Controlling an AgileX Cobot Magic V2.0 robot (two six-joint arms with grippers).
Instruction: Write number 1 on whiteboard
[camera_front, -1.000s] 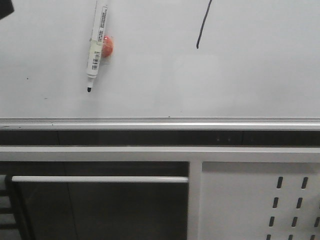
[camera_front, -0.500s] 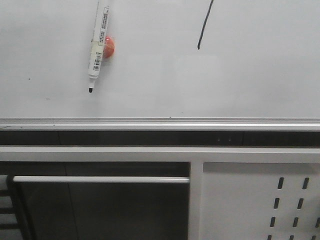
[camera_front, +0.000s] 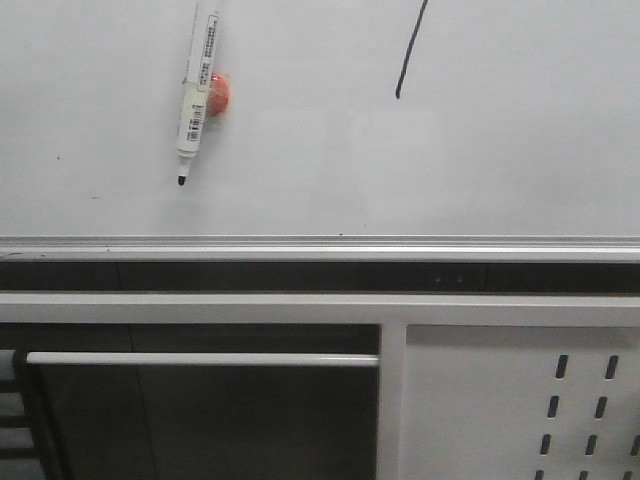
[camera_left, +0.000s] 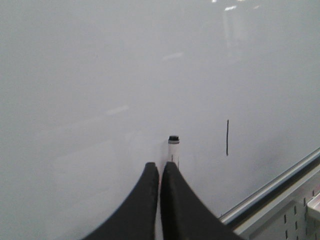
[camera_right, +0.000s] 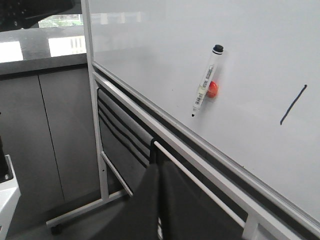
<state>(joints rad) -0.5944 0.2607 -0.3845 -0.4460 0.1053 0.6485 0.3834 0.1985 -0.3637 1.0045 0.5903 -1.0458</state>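
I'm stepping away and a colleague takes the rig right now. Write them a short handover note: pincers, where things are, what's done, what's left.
Left pincer: shut, holding nothing, pointed at the whiteboard.
Right pincer: shut, holding nothing, back from the board, low by the stand.
Marker pen: lies uncapped on the whiteboard, tip down, against an orange-red magnet.
Number 1: one slanted black stroke, right of the pen in the front view; its top runs out of that view.
Done: the 1 looks written and the pen released.
Left: apparently nothing; perhaps cap the pen.
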